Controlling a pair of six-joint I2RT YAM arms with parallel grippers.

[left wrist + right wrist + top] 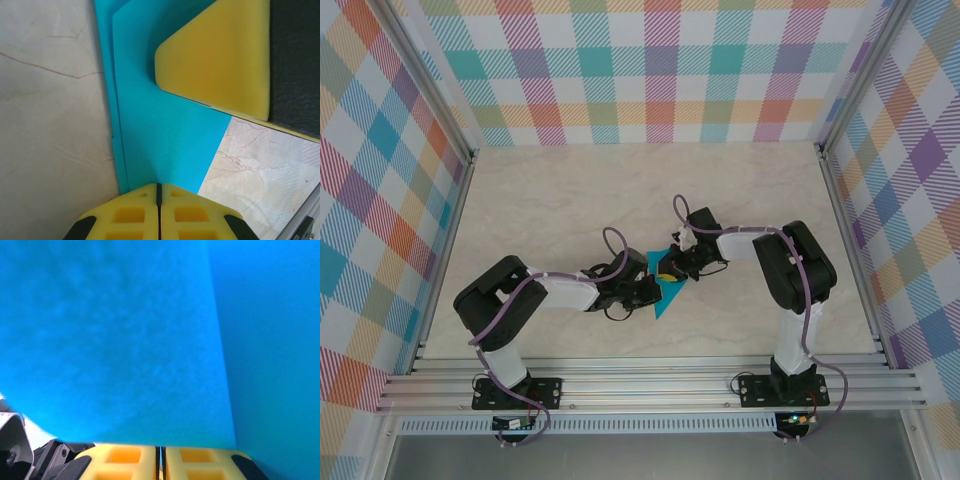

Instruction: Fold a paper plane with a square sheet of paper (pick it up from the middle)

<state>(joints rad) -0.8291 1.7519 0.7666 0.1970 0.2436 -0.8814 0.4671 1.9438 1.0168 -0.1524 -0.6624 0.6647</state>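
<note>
Currently I log the teal paper (666,297), folded with 2 layered edges, lying mid-surface (570,200) between both arms, the left gripper (159,200) jaws closed at its narrow end and the right gripper (161,460) jaws slightly open against it, pinching or merely pressing I cannot tell.

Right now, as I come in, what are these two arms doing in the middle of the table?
Both arms meet at the centre of the table over a teal paper that is partly folded, with overlapping layers. The left gripper is shut on one edge, and the right gripper is slightly open against it from the opposite side. The folding is not finished.
</note>
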